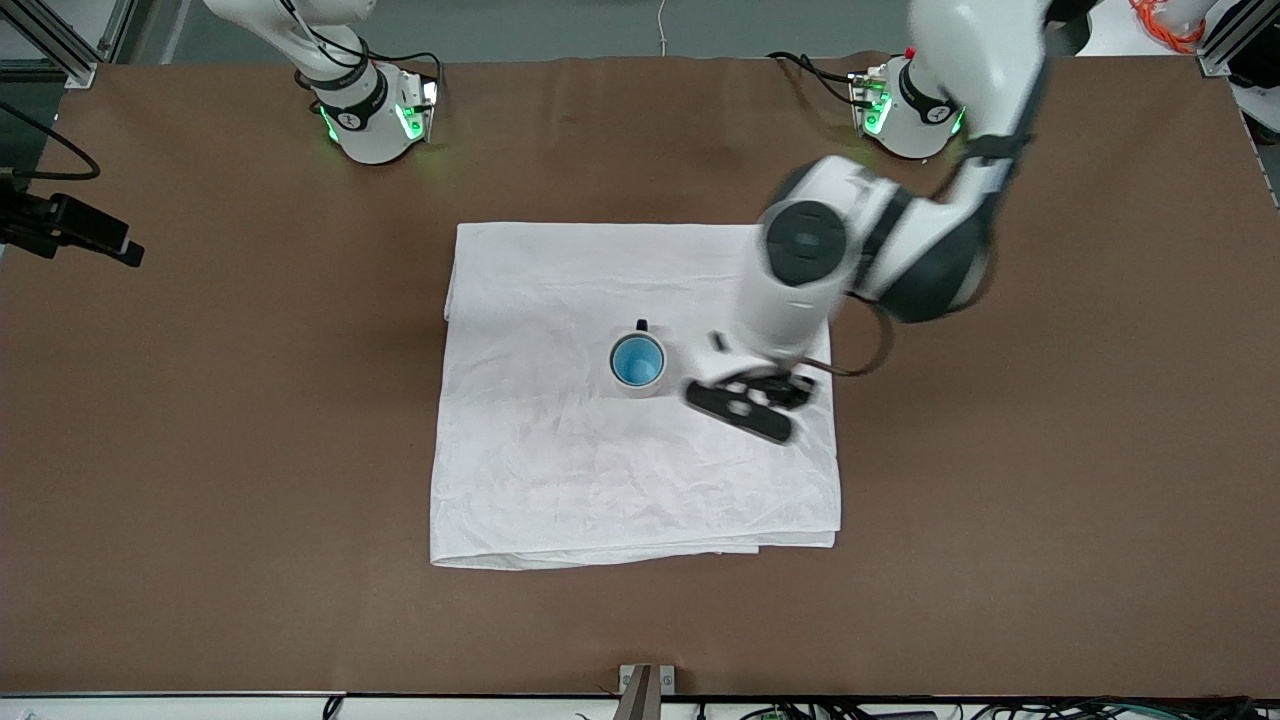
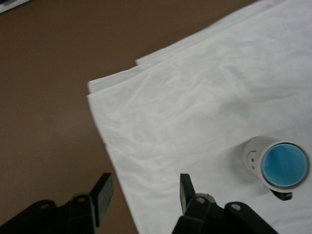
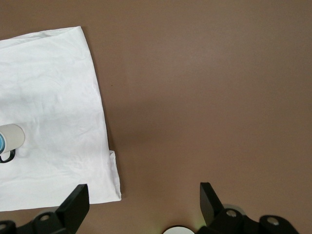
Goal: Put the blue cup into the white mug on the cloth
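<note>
Brown table [image 1: 1000, 450], white cloth [image 1: 560, 480] lying flat on it

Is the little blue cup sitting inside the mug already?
Yes. The blue cup sits inside the upright white mug on the cloth; the open left gripper holds nothing.

Blue cup [image 1: 637, 361] inside white mug [image 1: 640, 381] on cloth [image 1: 560, 470], left hand [image 1: 745, 402] over the cloth beside them.

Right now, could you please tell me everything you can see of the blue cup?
The blue cup is a small handleless tumbler with a bright blue inside. It stands upright inside the white mug, so only its rim and interior show. It looks empty. The mug stands on the cloth. No gripper touches it: the left gripper hovers open over the cloth beside the mug.
</note>
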Motion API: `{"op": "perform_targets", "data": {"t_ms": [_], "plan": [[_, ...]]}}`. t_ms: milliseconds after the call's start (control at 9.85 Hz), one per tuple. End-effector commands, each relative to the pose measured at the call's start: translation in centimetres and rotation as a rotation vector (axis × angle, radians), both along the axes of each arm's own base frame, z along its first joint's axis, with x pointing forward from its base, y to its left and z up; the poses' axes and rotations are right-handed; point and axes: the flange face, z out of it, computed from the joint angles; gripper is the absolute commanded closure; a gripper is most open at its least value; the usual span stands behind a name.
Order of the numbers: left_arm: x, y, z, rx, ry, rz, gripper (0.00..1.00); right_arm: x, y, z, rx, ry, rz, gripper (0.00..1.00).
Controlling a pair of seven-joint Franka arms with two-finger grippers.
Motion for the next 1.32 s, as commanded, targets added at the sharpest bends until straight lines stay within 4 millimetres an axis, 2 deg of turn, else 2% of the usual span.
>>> {"op": "perform_targets", "data": {"t_ms": [0,102,203,305,406,508,609,711,914,1016,1219], "plan": [[1.5,8.6,3.3,0.017,0.008,0.127,0.01,-0.2,-0.2,0.3,-0.011,-0.009,0.007,0.00],[2.7,13.1,4.0,0.013,0.003,0.192,0.01,-0.3,-0.3,0.4,-0.014,-0.010,0.007,0.00],[3.1,16.4,5.9,0.006,-0.023,0.237,0.01,-0.2,-0.3,0.3,-0.031,-0.008,0.008,0.00],[2.9,21.1,8.9,0.000,-0.057,0.305,0.01,-0.2,-0.3,0.3,-0.035,-0.008,0.029,0.00],[2.2,25.9,10.7,0.010,-0.041,0.367,0.01,-0.3,-0.5,0.3,-0.031,-0.007,0.074,0.00],[1.4,29.1,12.0,-0.004,-0.024,0.365,0.01,-0.3,-0.7,0.4,-0.031,-0.009,0.096,0.00],[0.2,30.6,14.1,-0.012,-0.035,0.308,0.01,-0.4,-0.7,0.3,-0.031,-0.006,0.096,0.00],[-1.5,31.9,15.2,0.000,-0.014,0.326,0.01,-0.4,-0.4,0.3,-0.029,-0.003,0.102,0.00],[-2.5,33.3,14.9,-0.041,0.001,0.367,0.01,-0.4,0.2,0.2,-0.029,-0.002,0.115,0.00],[-3.3,33.7,15.3,-0.048,-0.028,0.374,0.01,-0.4,0.1,0.2,-0.029,-0.002,0.113,0.00],[-5.4,32.5,14.6,-0.055,-0.082,0.355,0.01,-0.4,0.0,0.2,-0.029,-0.002,0.112,0.00]]}}
